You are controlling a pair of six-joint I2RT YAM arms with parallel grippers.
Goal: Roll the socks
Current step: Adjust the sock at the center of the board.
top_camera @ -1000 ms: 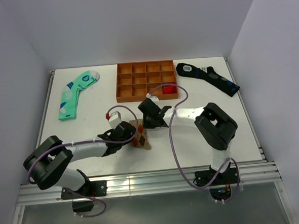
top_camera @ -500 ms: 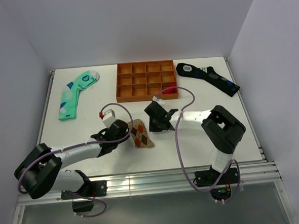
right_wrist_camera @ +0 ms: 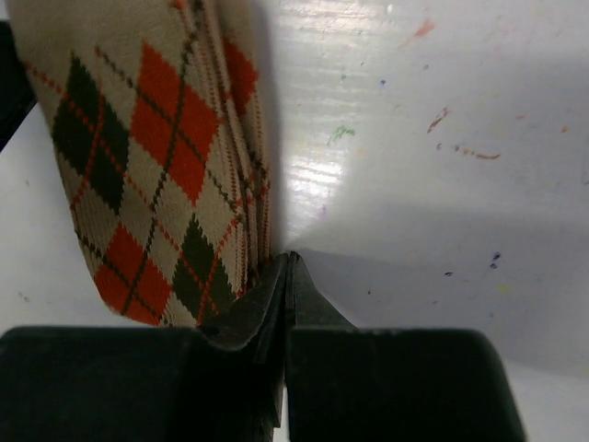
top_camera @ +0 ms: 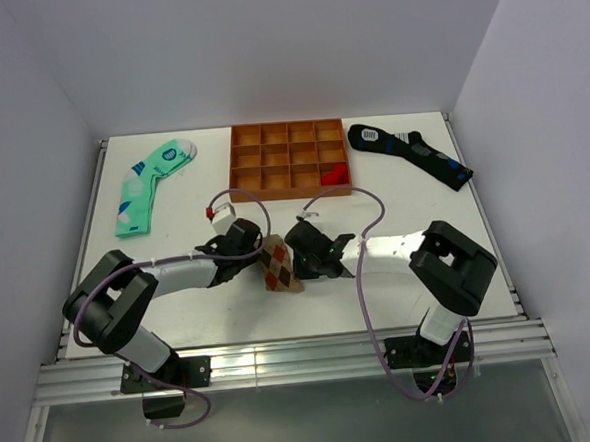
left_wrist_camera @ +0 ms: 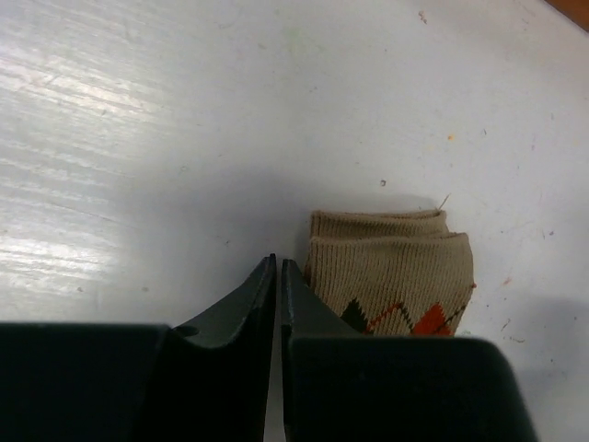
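— Both arms are crowding closer to the argyle sock (top_camera: pixel 279 267) than half a second back. The left arm (top_camera: pixel 178 274) is swinging its wrist in from the left, and the right arm (top_camera: pixel 397 247) is coming nearer from the far side.
— And the sock itself?
— It is lying folded on the worktop (top_camera: pixel 166 239), near the front middle, apparently where it was. Its long axis is running far to near, with the near end leaning slightly right.
— How are the left jaws standing?
— They are pressing together with only a hairline slit showing and nothing between them. The left wrist view is showing the sock's plain tan end (left_wrist_camera: pixel 386 262) just right of the tips, touching or nearly so.
— And on the right?
— The right jaws are sitting closed too, with no fabric showing between them. The sock's layered edge (right_wrist_camera: pixel 248 184) is meeting their tip from the left.
— So which arm is nearer?
— Neither, really. The sock is lying between the two, each pair of jaws flanking one long side. Any roll is probably having to run along that axis, starting from a short end.
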